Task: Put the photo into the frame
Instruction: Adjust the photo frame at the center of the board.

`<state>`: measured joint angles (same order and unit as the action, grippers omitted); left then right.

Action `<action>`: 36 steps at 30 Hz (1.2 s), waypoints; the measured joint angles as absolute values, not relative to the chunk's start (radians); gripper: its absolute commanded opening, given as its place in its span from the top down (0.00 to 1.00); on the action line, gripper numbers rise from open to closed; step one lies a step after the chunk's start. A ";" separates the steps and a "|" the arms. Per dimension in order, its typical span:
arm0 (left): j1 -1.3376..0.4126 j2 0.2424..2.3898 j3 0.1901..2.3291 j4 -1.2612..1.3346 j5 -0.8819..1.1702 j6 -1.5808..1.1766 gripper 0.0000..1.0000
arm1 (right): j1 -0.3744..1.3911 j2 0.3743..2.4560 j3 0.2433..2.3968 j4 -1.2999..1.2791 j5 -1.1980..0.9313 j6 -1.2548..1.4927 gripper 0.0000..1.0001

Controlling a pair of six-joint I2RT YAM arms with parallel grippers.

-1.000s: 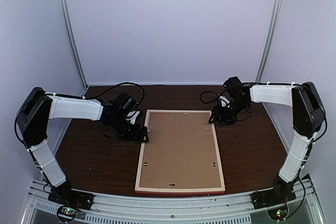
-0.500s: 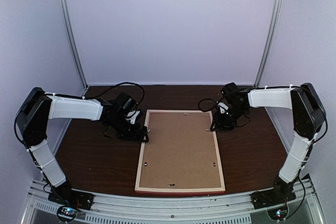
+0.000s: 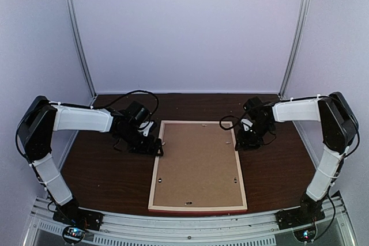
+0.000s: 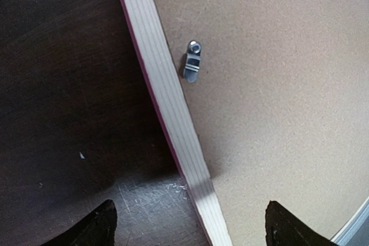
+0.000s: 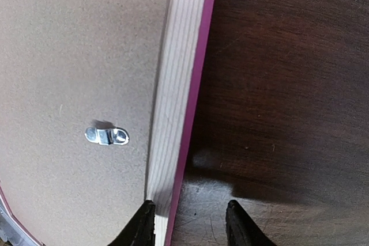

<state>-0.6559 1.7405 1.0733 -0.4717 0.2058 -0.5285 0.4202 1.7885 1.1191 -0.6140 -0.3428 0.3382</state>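
The frame (image 3: 154,172) lies face down in the middle of the table, pale wood back edge up, pink moulding (image 5: 198,84) at its outer side. A plain brown backing board (image 3: 196,162) fills it. The photo is hidden. My left gripper (image 3: 154,147) is open and wide, straddling the frame's left rail (image 4: 167,96) from above; its fingertips (image 4: 106,217) stand well clear of the rail on both sides. My right gripper (image 5: 189,214) is open, narrower, straddling the right rail. Its inner fingertip (image 5: 145,217) is at the rail's inner edge and the outer one stands apart on the table.
Small metal turn clips (image 4: 193,61) (image 5: 106,136) sit on the backing board near each rail. Dark wooden table (image 3: 104,171) surrounds the frame. Purple walls enclose the back and sides. Cables (image 3: 135,96) trail behind the arms.
The right gripper has moved toward me and down onto the frame's right rail, and its jaws have narrowed. The left arm has not moved.
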 measured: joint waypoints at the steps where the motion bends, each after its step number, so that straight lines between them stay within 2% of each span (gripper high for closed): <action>1: -0.656 1.740 1.073 -0.472 0.206 -0.529 0.10 | 0.422 1.789 1.119 -0.614 -0.340 0.338 0.58; 27: -0.665 1.745 1.047 -0.434 0.245 -0.552 0.11 | 0.493 1.789 1.104 -0.589 -0.297 0.385 0.56; 36: -0.665 1.747 1.055 -0.444 0.206 -0.548 0.17 | 0.493 1.803 1.137 -0.561 -0.310 0.393 0.57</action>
